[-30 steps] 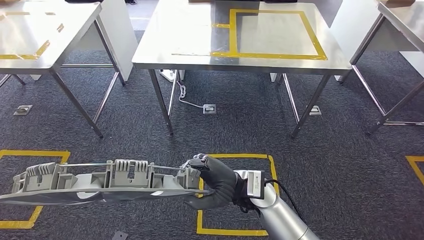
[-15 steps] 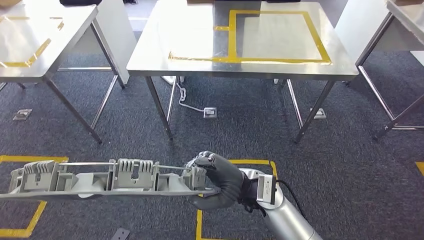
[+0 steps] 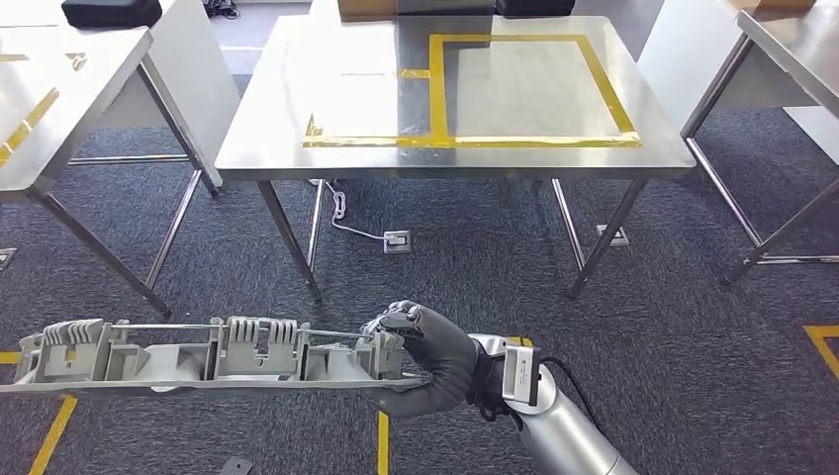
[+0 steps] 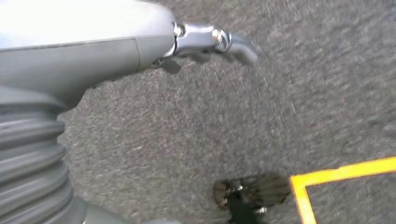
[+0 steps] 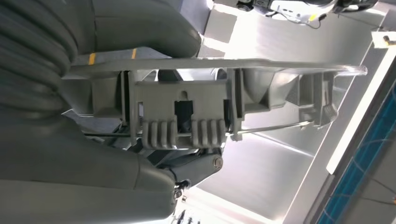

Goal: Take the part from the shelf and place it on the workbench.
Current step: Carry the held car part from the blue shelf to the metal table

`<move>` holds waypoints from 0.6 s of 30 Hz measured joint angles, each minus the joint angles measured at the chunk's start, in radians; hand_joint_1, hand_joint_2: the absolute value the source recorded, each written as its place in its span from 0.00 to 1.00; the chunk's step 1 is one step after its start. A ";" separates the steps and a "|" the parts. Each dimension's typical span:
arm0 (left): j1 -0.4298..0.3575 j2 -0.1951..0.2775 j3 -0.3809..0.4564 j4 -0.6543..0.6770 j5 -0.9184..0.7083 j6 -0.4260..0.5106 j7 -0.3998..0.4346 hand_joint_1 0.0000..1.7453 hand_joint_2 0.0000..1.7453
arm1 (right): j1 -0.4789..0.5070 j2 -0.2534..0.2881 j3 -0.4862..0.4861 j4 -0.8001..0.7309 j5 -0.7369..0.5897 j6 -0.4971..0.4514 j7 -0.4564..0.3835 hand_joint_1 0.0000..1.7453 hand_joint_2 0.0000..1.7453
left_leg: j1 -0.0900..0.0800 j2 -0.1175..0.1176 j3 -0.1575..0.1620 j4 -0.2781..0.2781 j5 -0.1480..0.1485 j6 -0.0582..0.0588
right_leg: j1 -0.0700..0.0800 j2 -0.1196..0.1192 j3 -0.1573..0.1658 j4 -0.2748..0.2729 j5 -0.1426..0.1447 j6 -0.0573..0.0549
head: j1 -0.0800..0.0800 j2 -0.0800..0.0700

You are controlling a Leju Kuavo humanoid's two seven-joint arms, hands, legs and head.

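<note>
A long grey plastic part with ribbed clips and a thin wire rod is carried level above the carpet, reaching off to the left. My right hand grips its right end, fingers wrapped over the top. In the right wrist view the part runs out from the hand, held between thumb and fingers. The steel workbench stands ahead, marked with a yellow tape rectangle. My left hand hangs over the carpet, holding nothing.
Another steel table stands at the left with a black case on it, and a third table at the right. A floor socket with a white cable lies under the workbench. Yellow tape marks the carpet.
The whole view has shifted: the workbench now sits lower and larger in the picture, and the floor tape has slid down. My right hand keeps the same grip on the part.
</note>
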 joint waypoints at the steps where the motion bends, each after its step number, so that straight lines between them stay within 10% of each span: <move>1: -0.003 -0.001 0.000 0.000 -0.002 0.000 0.000 0.00 1.00 | 0.000 -0.001 0.000 -0.003 0.000 -0.001 0.000 1.00 1.00 | 0.003 -0.001 0.008 -0.003 -0.005 0.006 | 0.000 -0.004 -0.018 0.036 0.009 0.006 | 0.002 0.000; 5: -0.006 -0.001 0.000 0.000 -0.009 -0.002 0.002 0.00 1.00 | 0.006 -0.007 0.000 -0.010 -0.001 -0.003 -0.001 1.00 1.00 | 0.006 -0.001 0.043 -0.008 -0.039 0.016 | -0.012 -0.015 -0.185 0.247 -0.049 0.031 | 0.011 0.000; 7: -0.005 -0.002 -0.001 0.000 -0.010 -0.004 0.004 0.00 1.00 | 0.011 -0.011 0.000 -0.010 0.000 -0.002 0.000 1.00 1.00 | 0.006 -0.002 0.068 -0.008 -0.061 0.014 | -0.017 -0.018 -0.235 0.260 -0.086 0.035 | 0.014 0.000; 9: -0.005 -0.003 0.000 0.000 -0.010 -0.005 0.004 0.00 1.00 | 0.013 -0.014 0.000 -0.010 0.000 -0.001 0.000 1.00 1.00 | 0.006 -0.003 0.101 -0.009 -0.086 0.010 | -0.018 -0.021 -0.233 0.170 -0.027 0.029 | 0.017 0.000; 12: -0.006 -0.005 0.000 0.000 -0.007 -0.005 0.004 0.00 1.00 | 0.014 -0.016 0.000 -0.010 0.008 -0.008 -0.001 1.00 1.00 | 0.002 -0.003 0.136 -0.010 -0.124 -0.003 | -0.011 -0.026 -0.209 0.006 0.135 0.012 | 0.021 0.000; 16: -0.006 -0.004 0.000 0.000 -0.003 -0.005 0.001 0.00 1.00 | 0.013 -0.018 0.002 -0.017 0.030 -0.035 0.000 1.00 1.00 | 0.001 -0.003 0.157 0.021 -0.134 -0.025 | -0.012 -0.026 -0.172 -0.023 0.143 -0.017 | 0.019 0.000; 18: -0.006 -0.004 0.001 0.000 -0.002 -0.005 0.000 0.00 1.00 | 0.012 -0.018 0.004 -0.019 0.038 -0.052 0.000 1.00 1.00 | 0.003 -0.003 0.112 0.108 -0.147 -0.030 | -0.012 -0.031 -0.145 -0.025 0.129 -0.028 | 0.013 0.000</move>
